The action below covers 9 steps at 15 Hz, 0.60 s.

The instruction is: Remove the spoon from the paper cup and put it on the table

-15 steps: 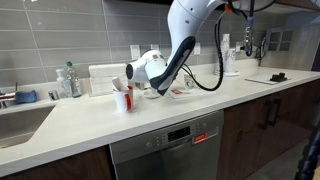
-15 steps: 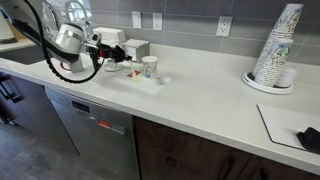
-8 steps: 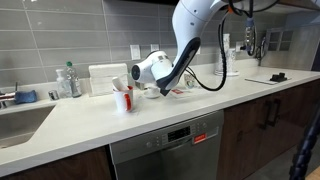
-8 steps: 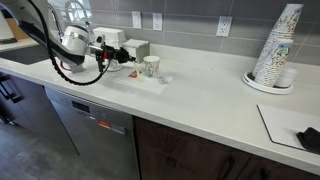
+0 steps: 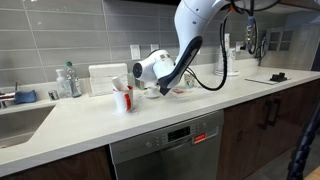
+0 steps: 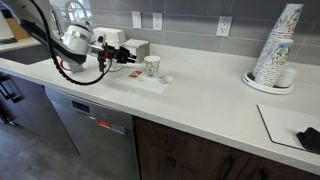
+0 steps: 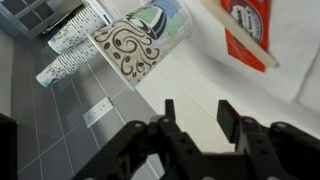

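Claw (image 6: 129, 57) edges closer to cup (image 6: 151, 67) on table (image 6: 205, 100), now just beside it. Jaws wide apart, holding nothing. Spoon lying on table by red packet. Moving away likely next.

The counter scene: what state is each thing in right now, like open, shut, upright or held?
gripper: open, holding nothing.
paper cup: upright on the table, not gripped.
spoon: lying on the table.
red-and-white cup: upright, utensils inside.
dishwasher: door shut.
cup stack: upright.
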{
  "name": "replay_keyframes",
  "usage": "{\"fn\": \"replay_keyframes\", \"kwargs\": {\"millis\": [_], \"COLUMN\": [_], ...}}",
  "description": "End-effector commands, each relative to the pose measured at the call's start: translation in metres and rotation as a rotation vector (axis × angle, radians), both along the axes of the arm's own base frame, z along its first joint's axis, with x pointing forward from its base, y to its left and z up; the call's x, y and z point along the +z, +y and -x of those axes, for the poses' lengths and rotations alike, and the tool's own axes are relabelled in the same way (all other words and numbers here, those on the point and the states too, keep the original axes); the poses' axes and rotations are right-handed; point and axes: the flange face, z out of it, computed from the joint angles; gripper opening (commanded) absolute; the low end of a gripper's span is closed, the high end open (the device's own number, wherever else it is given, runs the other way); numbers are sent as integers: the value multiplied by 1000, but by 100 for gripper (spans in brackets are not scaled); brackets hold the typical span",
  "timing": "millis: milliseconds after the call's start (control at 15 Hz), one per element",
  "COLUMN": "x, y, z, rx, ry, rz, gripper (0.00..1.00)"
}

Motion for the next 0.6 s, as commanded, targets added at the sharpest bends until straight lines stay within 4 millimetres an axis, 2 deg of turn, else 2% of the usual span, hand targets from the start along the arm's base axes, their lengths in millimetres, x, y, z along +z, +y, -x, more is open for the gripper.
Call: {"fn": "replay_keyframes", "kwargs": {"millis": [0,133,200,533], "x": [21,38,48,123], "y": [1,2,0,-32], "z": [3,3,4,16], "rx": [32,36,34,-8], "ry": [-17,-11,-8,109], "rz": [-78,-119,-143,-278], "gripper": [80,95,99,100]}}
